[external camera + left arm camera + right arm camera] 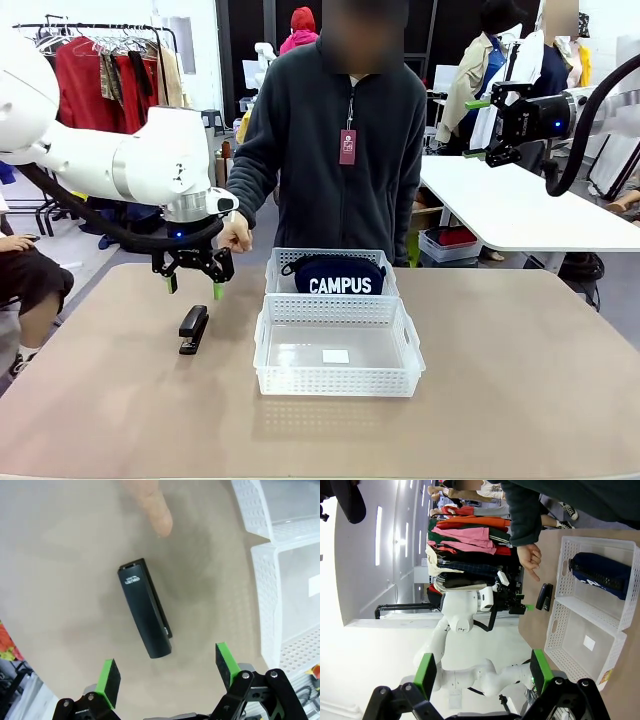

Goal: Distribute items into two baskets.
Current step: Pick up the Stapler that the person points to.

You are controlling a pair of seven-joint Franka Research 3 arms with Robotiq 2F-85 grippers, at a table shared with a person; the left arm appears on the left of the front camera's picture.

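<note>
Taking twelve o'clock as straight across the table (500, 400) toward the person, two white lattice baskets sit in the middle, touching end to end. The far basket (275, 260) is at twelve of the near basket (335, 382). The navy pouch (338, 277) lies in the far one, its white "CAMPUS" lettering facing the robot. The near basket has a small white label on its floor.

The black stapler (193, 329) lies flat on the bare tabletop at nine o'clock from the near basket, close to it but not touching, its long side running roughly twelve to six. The left claw (195, 288) hangs well above the stapler's near end with its green-tipped jaws spread wide and nothing between them. From its own wrist camera, the left claw (167, 666) has the stapler (145, 607) lying ahead of the spread tips, clear of both.

The person's hand (236, 235) is at about one o'clock from the stapler, near the far basket's corner. One finger (155, 505) points down at the table just beyond the stapler.

The right claw (477, 128) is held high in the air at about two o'clock from the baskets, well away from everything, jaws wide and holding nothing.
</note>
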